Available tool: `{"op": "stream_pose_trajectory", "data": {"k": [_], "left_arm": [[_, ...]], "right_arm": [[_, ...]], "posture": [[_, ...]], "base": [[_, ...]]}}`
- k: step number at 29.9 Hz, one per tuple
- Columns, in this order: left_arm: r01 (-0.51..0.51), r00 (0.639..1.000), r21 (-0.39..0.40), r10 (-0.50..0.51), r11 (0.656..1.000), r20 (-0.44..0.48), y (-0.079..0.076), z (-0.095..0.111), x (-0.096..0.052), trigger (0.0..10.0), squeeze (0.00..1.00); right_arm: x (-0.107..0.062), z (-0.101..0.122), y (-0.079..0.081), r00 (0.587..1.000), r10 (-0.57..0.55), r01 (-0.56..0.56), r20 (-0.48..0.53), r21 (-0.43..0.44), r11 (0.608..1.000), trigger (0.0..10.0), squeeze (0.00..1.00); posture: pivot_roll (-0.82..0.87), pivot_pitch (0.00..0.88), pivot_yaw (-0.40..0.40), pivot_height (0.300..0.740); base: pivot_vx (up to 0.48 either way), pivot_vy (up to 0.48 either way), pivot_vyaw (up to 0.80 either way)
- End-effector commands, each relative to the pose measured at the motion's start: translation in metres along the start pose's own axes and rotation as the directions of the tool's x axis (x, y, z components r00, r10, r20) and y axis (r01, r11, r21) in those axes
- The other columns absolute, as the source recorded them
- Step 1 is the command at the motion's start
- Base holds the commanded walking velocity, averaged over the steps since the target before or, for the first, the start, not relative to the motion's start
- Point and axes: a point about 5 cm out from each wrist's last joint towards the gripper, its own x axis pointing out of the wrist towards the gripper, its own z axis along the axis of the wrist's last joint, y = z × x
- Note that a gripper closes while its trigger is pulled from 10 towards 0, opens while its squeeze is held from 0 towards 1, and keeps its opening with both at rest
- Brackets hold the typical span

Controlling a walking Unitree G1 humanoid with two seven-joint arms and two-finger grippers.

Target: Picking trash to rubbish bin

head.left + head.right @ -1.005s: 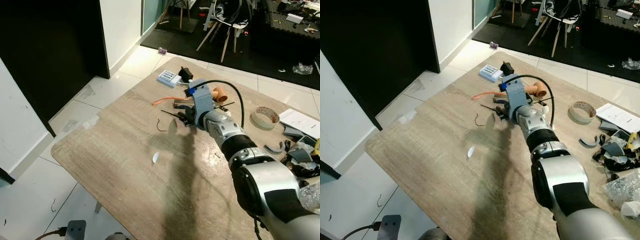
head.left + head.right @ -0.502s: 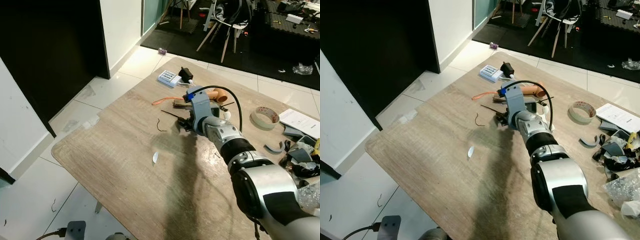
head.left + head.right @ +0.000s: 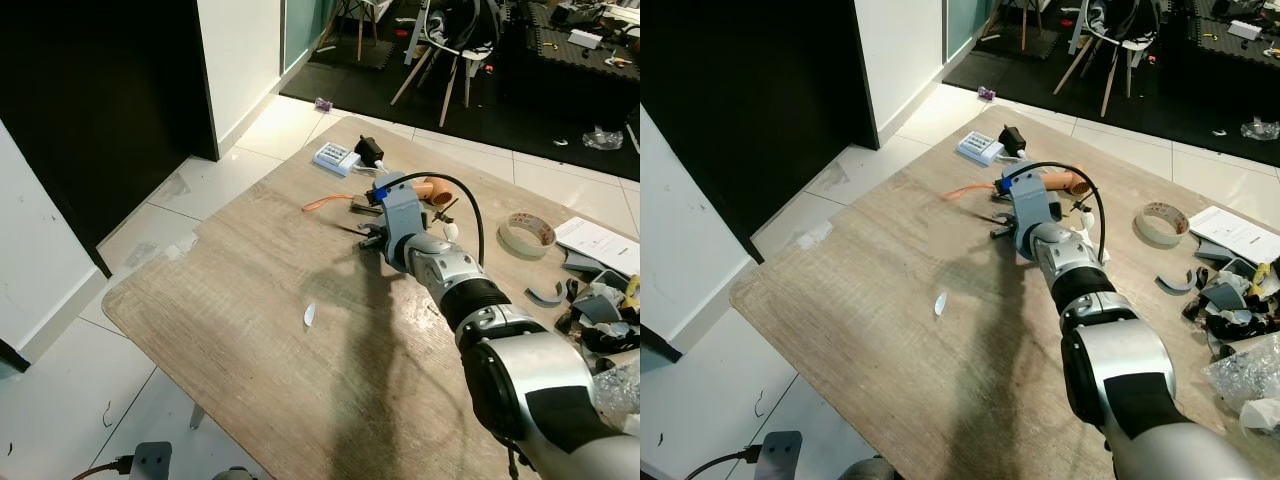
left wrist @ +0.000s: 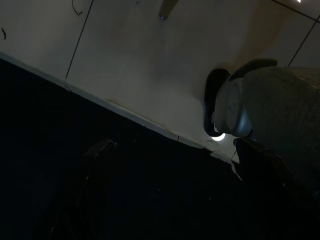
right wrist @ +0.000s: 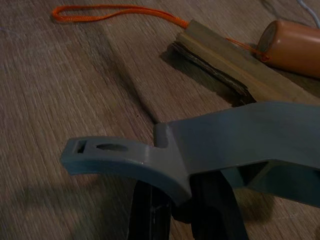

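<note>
Wooden table (image 3: 250,330) is reached over by the right gripper (image 3: 368,233), lowered beside a wooden block (image 5: 225,65) and orange cord (image 5: 115,10); fingers are nearly closed; trash pile (image 3: 600,310) is located at the table's right edge.

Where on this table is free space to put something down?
The table is bare on the robot's left side, apart from a white scrap. It is crowded at the far edge around the right gripper, orange string and wood block, and beside the tape roll.
</note>
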Motion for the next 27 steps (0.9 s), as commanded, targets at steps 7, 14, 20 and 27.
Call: {"op": "stream_pose_trajectory", "data": {"k": [7, 14, 20, 27], "left_arm": [[-0.004, 1.000, 0.008, 0.004, 1.000, -0.025, 0.002, -0.006, -0.002, 10.0, 0.00], [-0.026, 0.998, -0.001, 0.025, 1.000, -0.062, 0.005, -0.013, -0.003, 10.0, 0.00], [-0.040, 0.993, -0.013, 0.039, 0.999, -0.111, 0.007, -0.024, -0.006, 10.0, 0.00], [-0.054, 0.986, -0.030, 0.049, 0.998, -0.157, 0.008, -0.035, -0.010, 10.0, 0.00]], "right_arm": [[0.001, 0.010, 0.016, 0.986, 0.121, -0.125, 0.115, 0.022, 0.992, 0.0, 0.00], [-0.010, 0.058, 0.040, 0.827, 0.362, -0.422, 0.430, 0.051, 0.905, 0.0, 0.00], [-0.028, 0.082, 0.061, 0.618, 0.527, -0.644, 0.583, -0.010, 0.765, 0.0, 0.00], [-0.048, 0.071, 0.093, 0.379, 0.745, -0.828, 0.548, -0.159, 0.538, 10.0, 0.00]], "posture": [[0.08, 0.057, -0.028, 0.740], [0.08, 0.047, -0.031, 0.740], [0.08, 0.041, -0.033, 0.740], [0.09, 0.036, -0.034, 0.740]], "base": [[0.000, 0.000, 0.00], [0.000, 0.000, 0.00], [0.000, 0.000, 0.00], [0.000, 0.000, 0.00]]}}
